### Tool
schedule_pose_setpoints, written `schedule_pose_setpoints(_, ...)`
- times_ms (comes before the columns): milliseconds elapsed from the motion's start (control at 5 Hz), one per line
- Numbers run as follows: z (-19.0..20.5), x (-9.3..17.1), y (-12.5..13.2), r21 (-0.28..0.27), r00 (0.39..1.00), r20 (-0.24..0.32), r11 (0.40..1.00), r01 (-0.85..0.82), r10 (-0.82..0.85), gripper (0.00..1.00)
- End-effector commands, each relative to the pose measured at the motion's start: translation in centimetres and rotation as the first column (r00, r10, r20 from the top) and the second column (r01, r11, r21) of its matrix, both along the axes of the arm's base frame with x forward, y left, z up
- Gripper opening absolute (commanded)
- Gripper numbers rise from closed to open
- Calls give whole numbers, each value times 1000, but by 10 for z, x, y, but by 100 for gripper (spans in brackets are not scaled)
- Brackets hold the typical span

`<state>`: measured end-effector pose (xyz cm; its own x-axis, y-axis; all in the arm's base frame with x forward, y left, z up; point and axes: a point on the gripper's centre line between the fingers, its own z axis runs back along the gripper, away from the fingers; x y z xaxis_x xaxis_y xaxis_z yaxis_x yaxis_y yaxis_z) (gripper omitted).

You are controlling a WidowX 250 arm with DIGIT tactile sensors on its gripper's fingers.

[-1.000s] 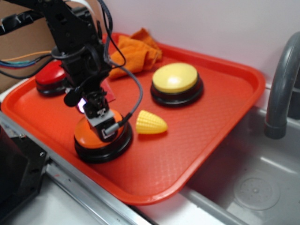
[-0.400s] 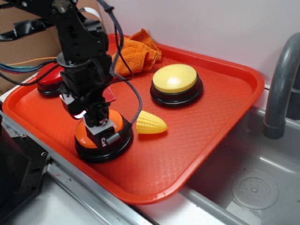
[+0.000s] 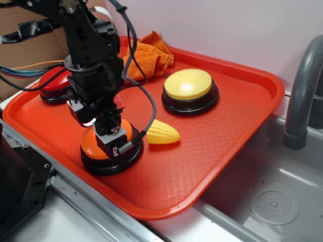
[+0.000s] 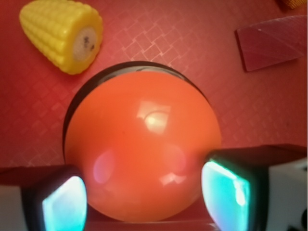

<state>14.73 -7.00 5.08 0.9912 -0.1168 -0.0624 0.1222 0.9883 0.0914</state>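
Gripper (image 4: 144, 197) spread over orange button (image 4: 142, 144), fingertips cut off

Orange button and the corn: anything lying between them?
No. The wrist view shows only bare tray between the orange button and the corn. In the exterior view a black cable from the arm loops in front of that gap.
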Motion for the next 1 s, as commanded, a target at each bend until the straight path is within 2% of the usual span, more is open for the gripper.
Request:
schedule_pose_setpoints(0, -17, 3, -4, -51, 1000, 0, 999, -4, 4, 100)
schedule_pose_setpoints(200, -6, 6, -5, -30, 1000, 22, 1000, 8, -7, 100)
schedule_pose_setpoints(600, 32, 3, 1, 49, 998, 54, 999, -13, 10, 100)
schedule_pose_setpoints(800, 48, 6, 5, 65, 998, 67, 998, -12, 8, 100)
